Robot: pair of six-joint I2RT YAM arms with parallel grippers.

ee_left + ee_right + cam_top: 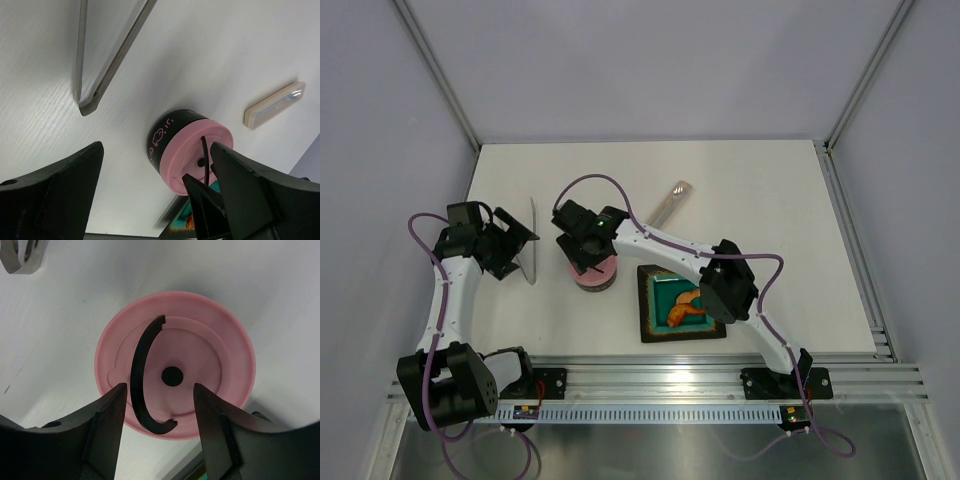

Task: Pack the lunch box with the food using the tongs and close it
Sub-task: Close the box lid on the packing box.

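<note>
The lunch box (597,276) stands left of centre on the table, a black tin (167,135) with its pink lid (175,370) on. Directly above the lid my right gripper (590,243) is open, its fingertips (120,390) on either side of the lid's black handle (141,380) and gripping nothing. The tongs (533,243) lie on the table left of the box, and their joined end shows in the left wrist view. Beside the tongs my left gripper (510,245) is open and empty. Orange food (685,306) lies on the teal plate.
A square teal plate (655,330) with a dark rim sits right of the lunch box, near the front edge. A short flat silvery utensil (670,200) lies behind it (275,105). White walls enclose the table on the left, back and right.
</note>
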